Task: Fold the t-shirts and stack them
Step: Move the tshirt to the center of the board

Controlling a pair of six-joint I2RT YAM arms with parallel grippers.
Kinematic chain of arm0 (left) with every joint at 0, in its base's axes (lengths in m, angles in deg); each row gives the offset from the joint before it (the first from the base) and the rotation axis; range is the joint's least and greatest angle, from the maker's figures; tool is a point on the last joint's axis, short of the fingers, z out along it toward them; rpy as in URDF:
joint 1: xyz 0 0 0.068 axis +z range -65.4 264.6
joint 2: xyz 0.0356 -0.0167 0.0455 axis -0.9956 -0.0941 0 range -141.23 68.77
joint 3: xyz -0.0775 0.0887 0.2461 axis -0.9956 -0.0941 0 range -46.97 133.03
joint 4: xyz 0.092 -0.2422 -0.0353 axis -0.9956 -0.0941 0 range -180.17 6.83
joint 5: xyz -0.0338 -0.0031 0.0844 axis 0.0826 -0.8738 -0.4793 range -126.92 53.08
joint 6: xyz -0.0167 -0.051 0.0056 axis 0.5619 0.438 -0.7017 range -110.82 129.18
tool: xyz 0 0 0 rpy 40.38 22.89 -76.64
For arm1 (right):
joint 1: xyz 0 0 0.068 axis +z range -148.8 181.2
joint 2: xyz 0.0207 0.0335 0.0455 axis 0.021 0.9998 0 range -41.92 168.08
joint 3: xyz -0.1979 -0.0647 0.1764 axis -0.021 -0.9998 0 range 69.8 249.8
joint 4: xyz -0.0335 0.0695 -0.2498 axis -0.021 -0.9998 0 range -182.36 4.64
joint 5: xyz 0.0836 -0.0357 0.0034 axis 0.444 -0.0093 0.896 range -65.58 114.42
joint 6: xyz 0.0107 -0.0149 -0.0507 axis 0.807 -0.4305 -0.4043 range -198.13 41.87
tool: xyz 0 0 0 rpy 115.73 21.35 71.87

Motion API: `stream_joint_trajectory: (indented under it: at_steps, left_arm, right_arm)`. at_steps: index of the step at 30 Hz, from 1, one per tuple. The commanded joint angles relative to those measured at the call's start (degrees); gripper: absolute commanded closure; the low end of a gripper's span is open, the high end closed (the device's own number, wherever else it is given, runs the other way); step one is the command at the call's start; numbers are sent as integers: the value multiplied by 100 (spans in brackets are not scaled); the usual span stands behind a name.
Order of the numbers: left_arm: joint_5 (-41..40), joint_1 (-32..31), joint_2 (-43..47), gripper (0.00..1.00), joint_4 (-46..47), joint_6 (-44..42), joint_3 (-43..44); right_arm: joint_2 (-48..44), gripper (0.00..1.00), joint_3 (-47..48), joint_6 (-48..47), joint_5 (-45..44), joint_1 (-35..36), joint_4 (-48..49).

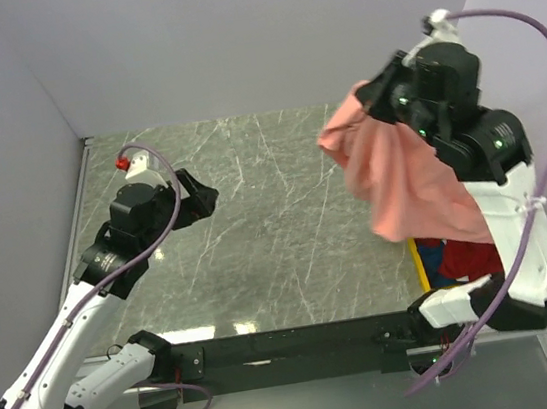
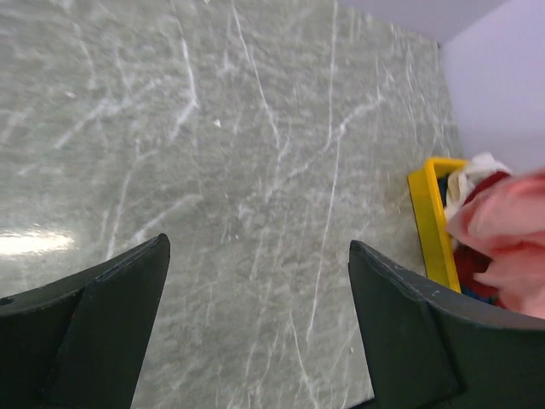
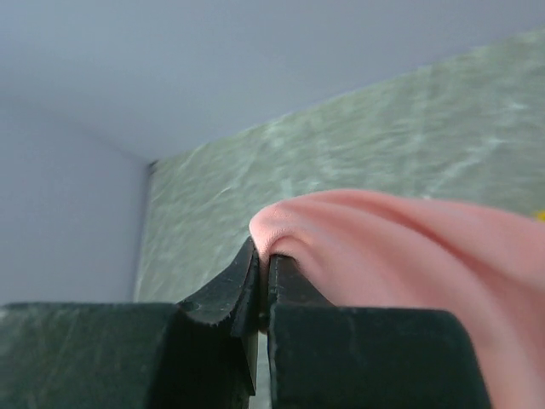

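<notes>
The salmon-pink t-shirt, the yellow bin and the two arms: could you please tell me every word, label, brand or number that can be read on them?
None: no text can be read in any view.
The salmon-pink t-shirt is plain where it shows.
The yellow bin shows no label.
The left arm and right arm show no legible markings.

No text, label, brand, number or sign can be read in any of the views. Nothing legible is seen on the salmon-pink t-shirt (image 1: 407, 182), the yellow bin (image 2: 430, 221) or the marble-patterned table (image 1: 275, 214).
</notes>
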Motion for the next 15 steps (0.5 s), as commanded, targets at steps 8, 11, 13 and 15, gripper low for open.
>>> stream_joint_trajectory:
  at_steps: [8,11,13,15]
  left_arm:
    - [-1318,62,323,11,-321,148,901]
    - [-1432,71,367,11,-339,148,893]
    - [-1442,71,394,12,-295,183,814]
    - [-1381,71,394,13,-172,279,647]
  right_arm:
    - [1431,100,2763,-251,426,1546,558]
    - [1107,100,1949,-251,375,1528,1092]
    - [895,100,1360,-286,225,1319,1296]
    - [895,100,1041,-147,548,950,1314]
